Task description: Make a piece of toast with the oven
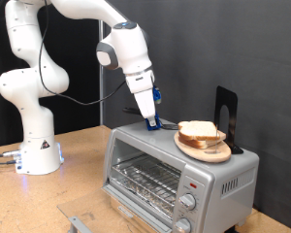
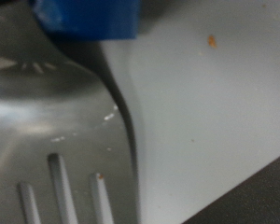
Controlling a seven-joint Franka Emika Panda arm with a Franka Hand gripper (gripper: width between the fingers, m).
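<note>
The piece of toast (image 1: pixel 198 130) lies on top of other like slices on a round wooden plate (image 1: pixel 206 150), which stands on top of the silver oven (image 1: pixel 175 175). The oven's door is open and its wire rack shows inside. My gripper (image 1: pixel 153 100) points down over the oven's top, to the exterior view's left of the plate. It is starting to close on a metal spatula (image 1: pixel 151 120) whose tip touches the oven top. In the wrist view the slotted spatula blade (image 2: pixel 56 121) fills one side, my blue gripper finger sits at the edge, and the pale oven top (image 2: pixel 210 112) lies behind. The toast is out of the wrist view.
A black bracket (image 1: pixel 226 115) stands upright on the oven top behind the plate. The oven's round knobs (image 1: pixel 189 202) run down its front at the exterior view's right. The robot's white base (image 1: pixel 34 146) stands on the wooden table (image 1: pixel 78 184) at the exterior view's left.
</note>
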